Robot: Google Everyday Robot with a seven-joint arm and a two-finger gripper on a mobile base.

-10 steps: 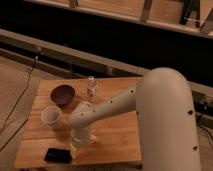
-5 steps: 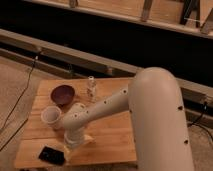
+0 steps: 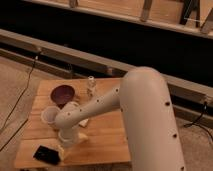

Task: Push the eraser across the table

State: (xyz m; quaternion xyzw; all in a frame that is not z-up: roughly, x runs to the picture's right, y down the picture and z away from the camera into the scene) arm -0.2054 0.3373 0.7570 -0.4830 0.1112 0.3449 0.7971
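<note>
The step in hand, as I judge it, is the push itself: the pincer (image 3: 62,148) sits low at the front-left of the surface (image 3: 107,136), just beside the right end of the eraser (image 3: 46,154), with the white arm (image 3: 135,115) reaching down over it from the right. Whether the pincer is open or closed cannot be told from this view, nor whether it is already touching the eraser. The eraser lies flat near the front-left corner, close to the front edge. Its long axis runs roughly left to right, slightly skewed, the left end a little farther back than the right end. To push well, contact should be low on the block's side and close to its middle. A push at one end would likely spin it rather than slide it. With the corner this near, a push to the left or the front would probably send it off the surface. The open run lies toward the back or the right, though the white cup (image 3: 50,114) and the dark bowl (image 3: 63,93) stand behind it, so the path should pass clear of them. A slow, level stroke should keep the flat block from tipping or slipping under the tool.
</note>
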